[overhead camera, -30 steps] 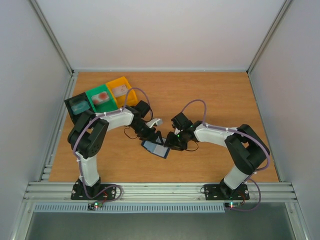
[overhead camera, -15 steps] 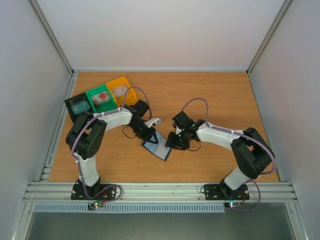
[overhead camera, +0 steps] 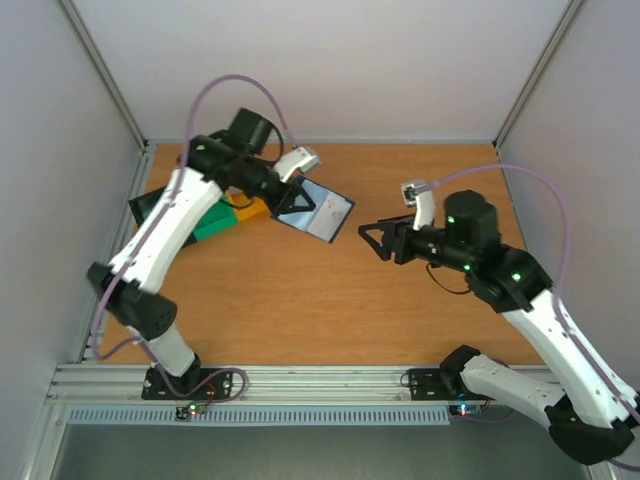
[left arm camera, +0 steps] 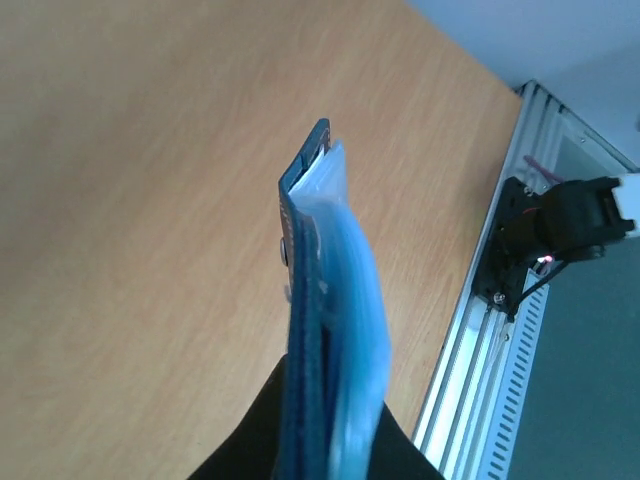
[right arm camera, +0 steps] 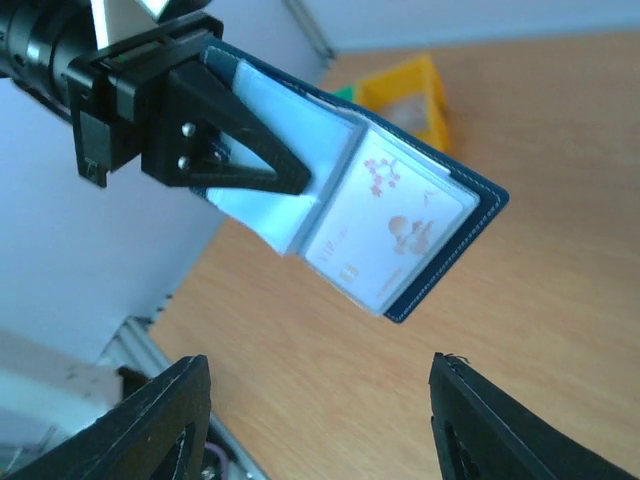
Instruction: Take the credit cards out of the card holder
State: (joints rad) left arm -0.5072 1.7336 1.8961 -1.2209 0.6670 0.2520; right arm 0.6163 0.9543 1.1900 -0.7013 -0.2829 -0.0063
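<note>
Presenting the card holder (overhead camera: 322,212) for extraction is judged to be the step in hand. Left of the holder, partly under the arm, sit a green bin (overhead camera: 208,224) and a yellow bin (overhead camera: 252,209). The left gripper (overhead camera: 284,202) is clamped on the holder's near panel and carries it spread open, clear of the table. A pale credit card (right arm camera: 392,232) with reddish marks sits in the holder's far pocket, not yet drawn. Right of the holder and apart from it, the right gripper (overhead camera: 373,240) faces it with its jaws well apart, holding and touching nothing. The next move calls for closing in on the holder, pinching the card's exposed edge and pulling along the pocket.
</note>
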